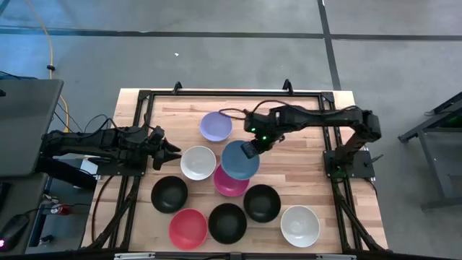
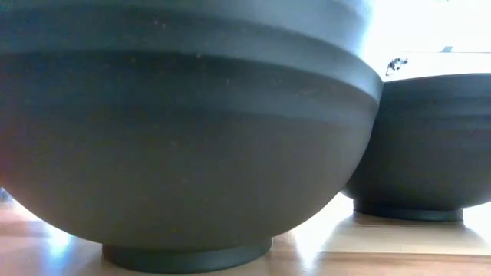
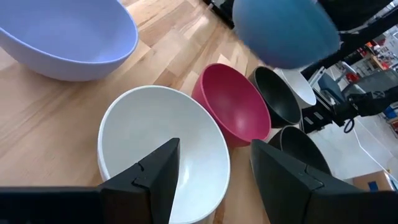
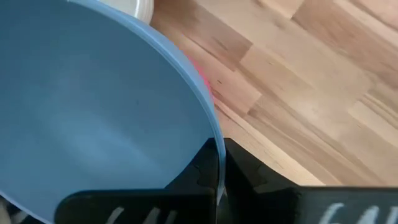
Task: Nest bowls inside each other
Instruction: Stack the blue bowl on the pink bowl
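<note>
Right end effector (image 1: 250, 149) pinches the blue bowl (image 1: 240, 160) by its rim; from above I see it mouth-up, overlapping the magenta bowl (image 1: 230, 181), which lies just toward the front edge. Low view shows only black bowls (image 2: 184, 138). Left wrist view: left end effector (image 3: 214, 177) partly open, empty, over the white bowl (image 3: 163, 146). Right wrist view: fingers (image 4: 205, 171) clamp the blue rim above the counter (image 4: 298, 93). Round bowls, no long axis.
</note>
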{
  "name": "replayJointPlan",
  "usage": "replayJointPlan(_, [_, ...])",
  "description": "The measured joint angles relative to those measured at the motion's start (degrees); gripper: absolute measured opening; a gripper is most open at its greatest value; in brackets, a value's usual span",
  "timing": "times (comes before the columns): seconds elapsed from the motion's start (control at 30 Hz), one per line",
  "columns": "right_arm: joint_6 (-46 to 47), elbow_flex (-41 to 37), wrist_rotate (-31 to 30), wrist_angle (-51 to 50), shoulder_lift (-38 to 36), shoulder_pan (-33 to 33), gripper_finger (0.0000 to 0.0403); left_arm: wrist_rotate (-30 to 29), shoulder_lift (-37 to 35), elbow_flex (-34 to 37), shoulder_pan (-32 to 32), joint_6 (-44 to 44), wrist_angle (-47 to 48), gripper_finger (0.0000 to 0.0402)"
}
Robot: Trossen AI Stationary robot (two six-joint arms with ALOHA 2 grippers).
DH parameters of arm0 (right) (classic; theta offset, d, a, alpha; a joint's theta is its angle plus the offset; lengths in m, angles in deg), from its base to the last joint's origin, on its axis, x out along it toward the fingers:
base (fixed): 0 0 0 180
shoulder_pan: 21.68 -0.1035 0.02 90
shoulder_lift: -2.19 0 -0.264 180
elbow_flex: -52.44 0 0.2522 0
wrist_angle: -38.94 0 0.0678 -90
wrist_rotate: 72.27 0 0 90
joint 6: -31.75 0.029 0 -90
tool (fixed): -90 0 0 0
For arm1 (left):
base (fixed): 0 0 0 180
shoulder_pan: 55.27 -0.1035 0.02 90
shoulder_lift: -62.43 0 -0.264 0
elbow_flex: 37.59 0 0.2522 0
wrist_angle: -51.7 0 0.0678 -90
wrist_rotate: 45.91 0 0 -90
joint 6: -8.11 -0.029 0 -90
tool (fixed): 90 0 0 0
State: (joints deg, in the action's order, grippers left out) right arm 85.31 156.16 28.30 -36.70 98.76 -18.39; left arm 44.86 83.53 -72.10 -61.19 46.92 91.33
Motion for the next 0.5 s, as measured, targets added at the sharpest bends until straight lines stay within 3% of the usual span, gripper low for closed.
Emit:
replayJointPlan(0.3, [-3.05,13.05,0.28,-6.44,13.04,-2.21,0.0000,0.02,0.02,0.00,0.00,0.00,0.07,0.0184])
replayJointPlan(0.5, [-4.11,16.06,2.66,-7.91,18.85,-4.03,0.0000,0.48,0.00,0.00,0.00,0.00,2.58,0.0184])
